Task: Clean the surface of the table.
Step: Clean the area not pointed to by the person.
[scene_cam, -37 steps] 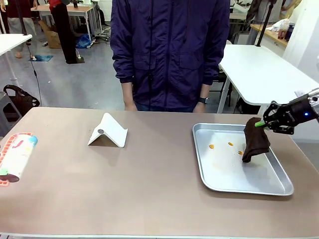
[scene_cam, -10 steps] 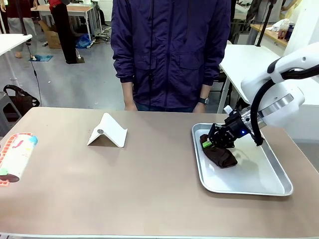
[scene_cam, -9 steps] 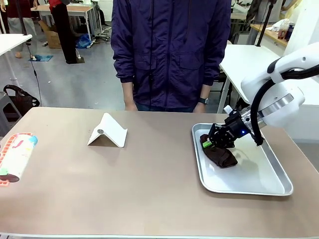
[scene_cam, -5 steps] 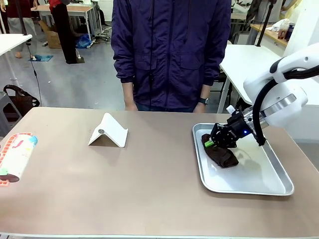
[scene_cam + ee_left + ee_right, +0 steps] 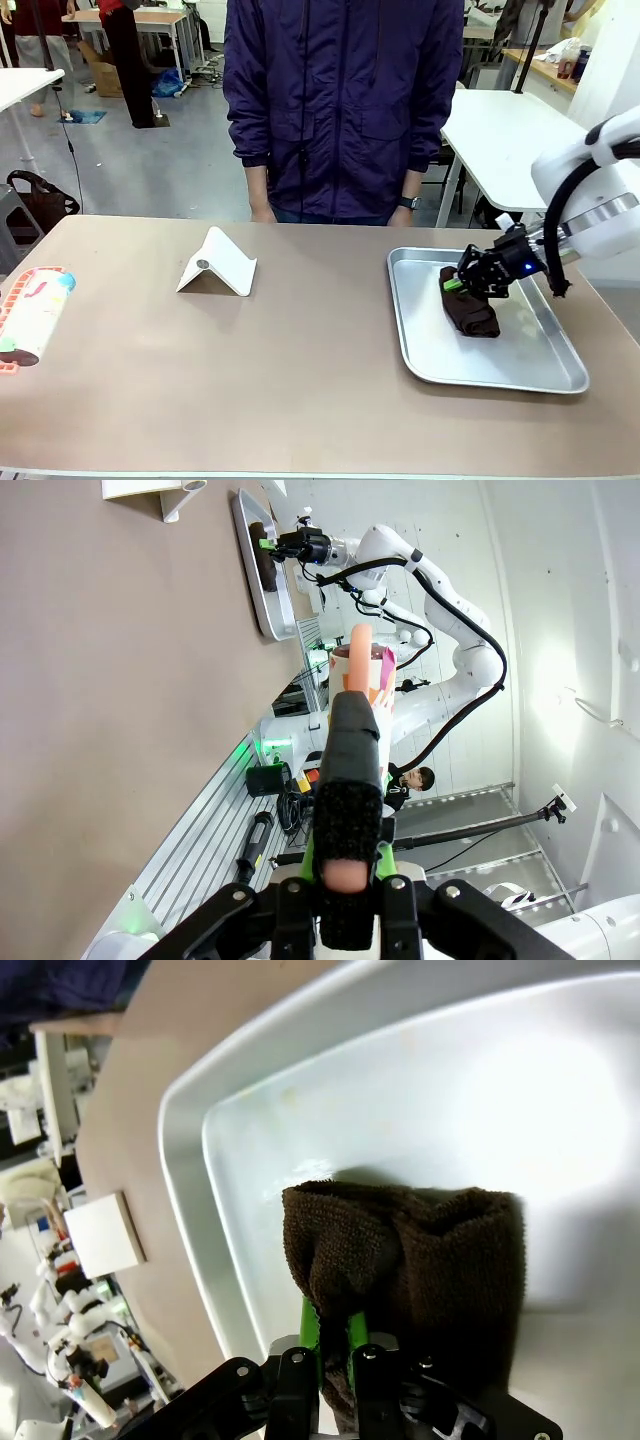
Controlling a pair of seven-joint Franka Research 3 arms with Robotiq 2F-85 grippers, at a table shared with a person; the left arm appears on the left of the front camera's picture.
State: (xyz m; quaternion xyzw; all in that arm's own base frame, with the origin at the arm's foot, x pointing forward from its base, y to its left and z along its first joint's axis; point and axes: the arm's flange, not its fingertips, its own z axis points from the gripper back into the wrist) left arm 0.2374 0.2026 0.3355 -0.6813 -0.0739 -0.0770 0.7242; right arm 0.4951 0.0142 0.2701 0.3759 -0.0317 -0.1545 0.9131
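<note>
The table (image 5: 300, 380) carries the metal tray (image 5: 540, 378) on its right part, and its brownish top extends well to the left of the tray. The right gripper (image 5: 452, 285) is over the far half of the tray. Its green-padded fingers (image 5: 310, 1325) are clamped on a fold of the brown cloth (image 5: 478, 315). The cloth is bunched and rests on the tray floor, near the tray's far left corner in the right wrist view.

A white folded stand (image 5: 217, 265) sits on the table to the left of the tray, well apart from it. A colourful roller (image 5: 32, 315) lies far left of the tray, at the table's left edge. In the left wrist view, the left gripper (image 5: 347, 855) is closed on the roller's peach-orange handle, with the tray far off. A person (image 5: 340, 110) stands at the far side of the table, behind and left of the tray.
</note>
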